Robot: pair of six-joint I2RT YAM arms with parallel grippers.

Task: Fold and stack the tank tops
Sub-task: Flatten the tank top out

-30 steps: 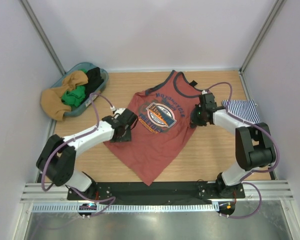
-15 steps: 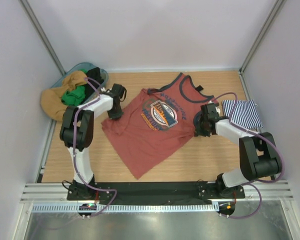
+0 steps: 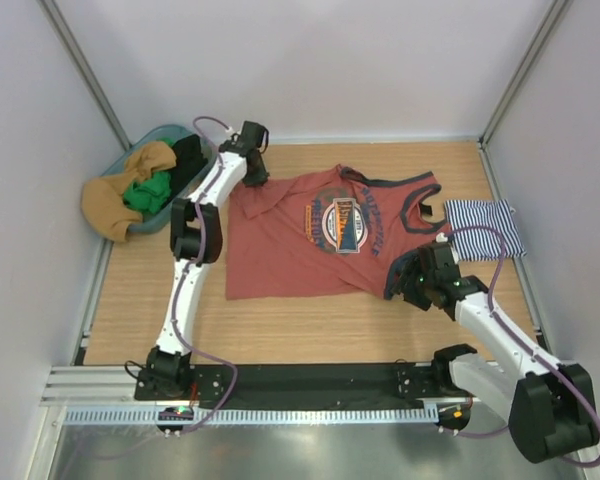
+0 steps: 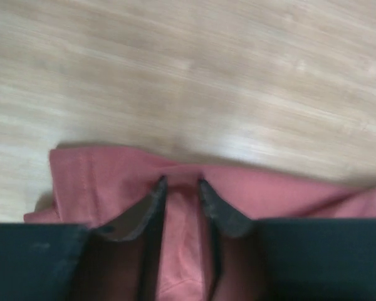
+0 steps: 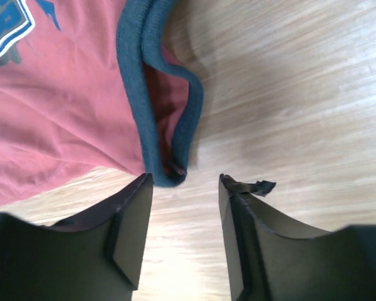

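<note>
The rust-red tank top (image 3: pixel 300 255) lies spread flat across the middle of the table, its round chest graphic (image 3: pixel 345 220) facing up and its navy-trimmed straps to the right. My left gripper (image 3: pixel 252 172) is at the top's far left corner. In the left wrist view it (image 4: pixel 182 183) stands open, its fingers parted with red cloth (image 4: pixel 100 182) lying loose between and under them. My right gripper (image 3: pixel 402 280) is open at the near right corner. The navy strap end (image 5: pixel 169 125) lies just beyond its fingertips (image 5: pixel 185 179), nothing between them. The striped tank top (image 3: pixel 485 222) lies folded at the right edge.
A teal basket (image 3: pixel 170 131) at the back left holds tan (image 3: pixel 115 205), green (image 3: pixel 148 190) and black clothes. White walls close in the table on three sides. A black strip (image 3: pixel 310 380) runs along the near edge by the arm bases.
The red top was swung round and laid out sideways. My left gripper went to the far back, my right came nearer the front. Both let go of the cloth and opened.
</note>
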